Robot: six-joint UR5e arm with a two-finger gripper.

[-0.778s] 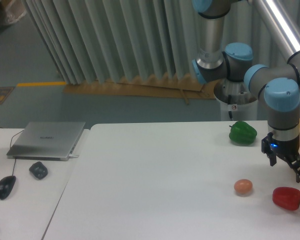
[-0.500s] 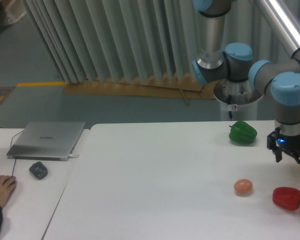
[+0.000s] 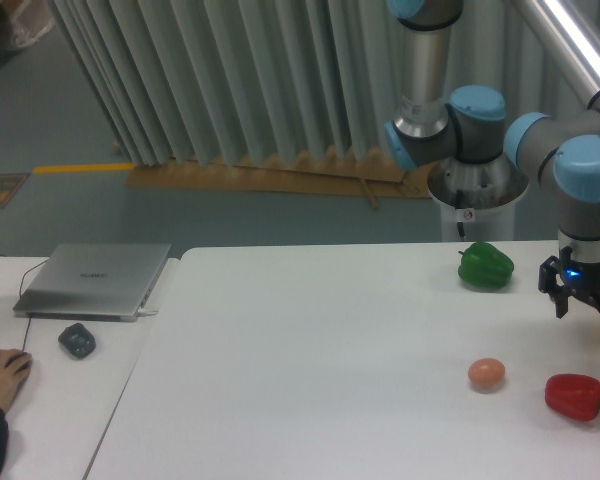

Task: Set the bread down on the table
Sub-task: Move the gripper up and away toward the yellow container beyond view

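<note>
The bread is out of view. The white table (image 3: 330,350) fills the lower middle and right of the camera view. My gripper (image 3: 588,322) hangs at the far right edge, well above the tabletop, behind and above the red pepper (image 3: 574,396). Its fingers stand apart and I see nothing between them, though the right finger is partly cut off by the frame edge.
A green pepper (image 3: 485,266) sits at the back right and a tan egg (image 3: 487,374) lies left of the red pepper. On the left desk are a closed laptop (image 3: 95,280), a dark lump (image 3: 77,340) and a person's hand (image 3: 2,368).
My gripper has moved slightly right, away from the egg and towards the frame edge. A person's hand has come in over the mouse on the left desk.
</note>
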